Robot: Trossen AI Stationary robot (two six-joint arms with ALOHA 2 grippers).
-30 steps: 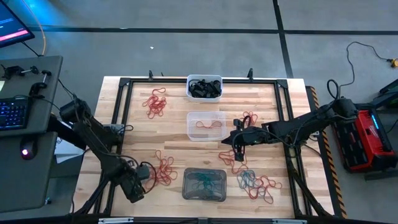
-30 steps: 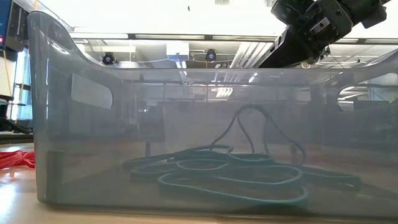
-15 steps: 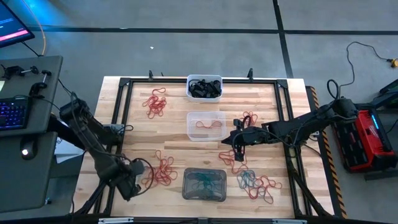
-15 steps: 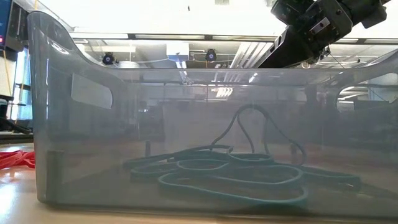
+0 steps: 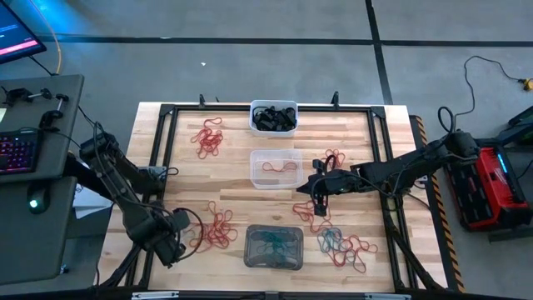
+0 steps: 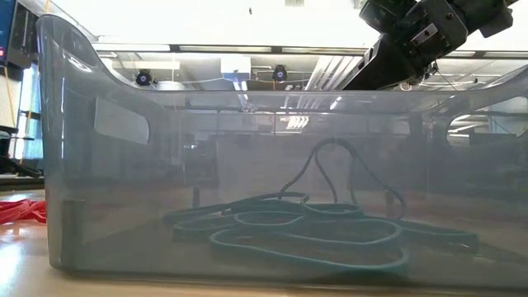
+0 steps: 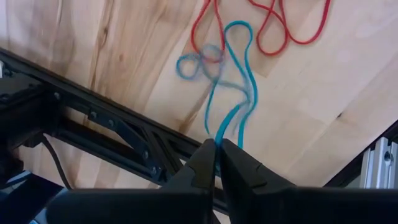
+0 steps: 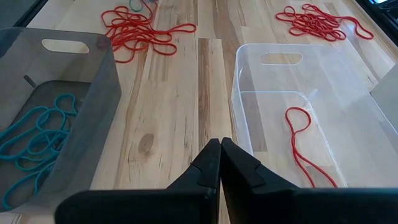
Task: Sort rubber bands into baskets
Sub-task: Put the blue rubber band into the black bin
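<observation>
Overhead cam looks straight down, takes in the whole table (image 5: 233, 179) w/ both arms. Low cam sits at tabletop level, jammed right up against the grey basket (image 6: 247, 190), facing the room behind. Left wrist cam points down at the table edge, close. Right wrist cam looks across the boards; shares grey basket w/ low cam.

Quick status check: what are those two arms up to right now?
Left tool shut on a teal rubber band near the table's front left. Right tool shut, empty, beside the clear basket. Nothing blocking.
</observation>
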